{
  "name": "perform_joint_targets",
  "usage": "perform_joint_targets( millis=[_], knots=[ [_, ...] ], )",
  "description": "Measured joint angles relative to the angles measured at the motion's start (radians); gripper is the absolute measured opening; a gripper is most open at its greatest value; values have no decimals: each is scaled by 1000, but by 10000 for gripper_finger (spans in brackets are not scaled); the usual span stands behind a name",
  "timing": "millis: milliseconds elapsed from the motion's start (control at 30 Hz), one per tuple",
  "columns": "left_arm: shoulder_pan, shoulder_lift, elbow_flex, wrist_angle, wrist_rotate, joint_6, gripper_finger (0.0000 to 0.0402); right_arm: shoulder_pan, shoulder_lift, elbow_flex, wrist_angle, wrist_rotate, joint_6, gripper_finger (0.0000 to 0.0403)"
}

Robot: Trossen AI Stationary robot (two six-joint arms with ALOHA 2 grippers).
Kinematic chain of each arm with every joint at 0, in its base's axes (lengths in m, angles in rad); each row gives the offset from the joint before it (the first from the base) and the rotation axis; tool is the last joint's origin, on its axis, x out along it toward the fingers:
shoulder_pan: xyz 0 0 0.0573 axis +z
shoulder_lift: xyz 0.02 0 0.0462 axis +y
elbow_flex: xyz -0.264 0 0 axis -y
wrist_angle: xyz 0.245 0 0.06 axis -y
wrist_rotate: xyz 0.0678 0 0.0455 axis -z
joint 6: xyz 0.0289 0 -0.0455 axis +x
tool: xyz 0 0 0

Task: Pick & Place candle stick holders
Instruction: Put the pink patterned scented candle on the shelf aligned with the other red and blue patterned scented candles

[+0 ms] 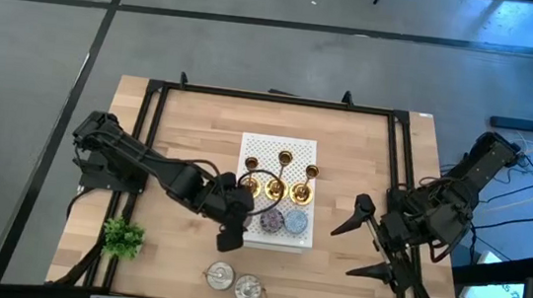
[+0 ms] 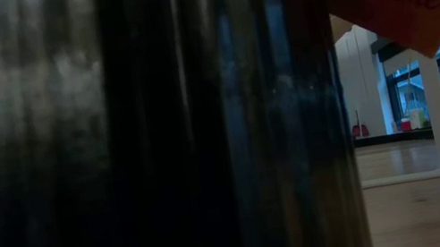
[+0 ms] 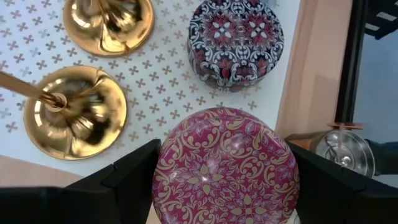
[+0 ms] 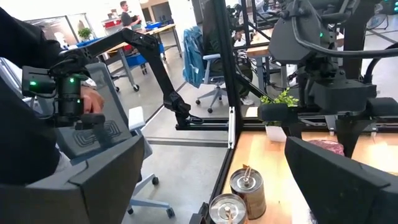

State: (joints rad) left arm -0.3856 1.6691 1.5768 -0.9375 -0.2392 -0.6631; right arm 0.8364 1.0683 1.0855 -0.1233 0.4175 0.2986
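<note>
Left gripper (image 3: 217, 186) astride pink tin (image 3: 227, 168)

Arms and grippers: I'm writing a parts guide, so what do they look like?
Both arms are dark, jointed, with black cables along them. The left gripper and right gripper each end in two flat, wedge-shaped black fingers. A green light glows on the left wrist.

Three candlesticks (image 1: 283, 176) stand on the tray (image 1: 281, 153) mid-table, tins (image 1: 284, 220) in front of them, two pots (image 1: 235, 283) nearer the front edge, plant (image 1: 122, 237) front left.
</note>
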Motion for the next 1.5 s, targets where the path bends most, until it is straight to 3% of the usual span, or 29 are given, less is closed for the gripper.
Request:
perform_joint_targets(
  millis=[300, 467, 1500],
  knots=[
    [7, 50, 0, 53, 27, -32, 291, 2, 0, 0, 0, -3, -11, 390],
    [5, 55, 0, 51, -24, -52, 292, 4, 0, 0, 0, -14, -10, 390],
    [9, 51, 0, 19, -39, -94, 353, 11, 0, 0, 1, -10, -10, 390]
  ],
)
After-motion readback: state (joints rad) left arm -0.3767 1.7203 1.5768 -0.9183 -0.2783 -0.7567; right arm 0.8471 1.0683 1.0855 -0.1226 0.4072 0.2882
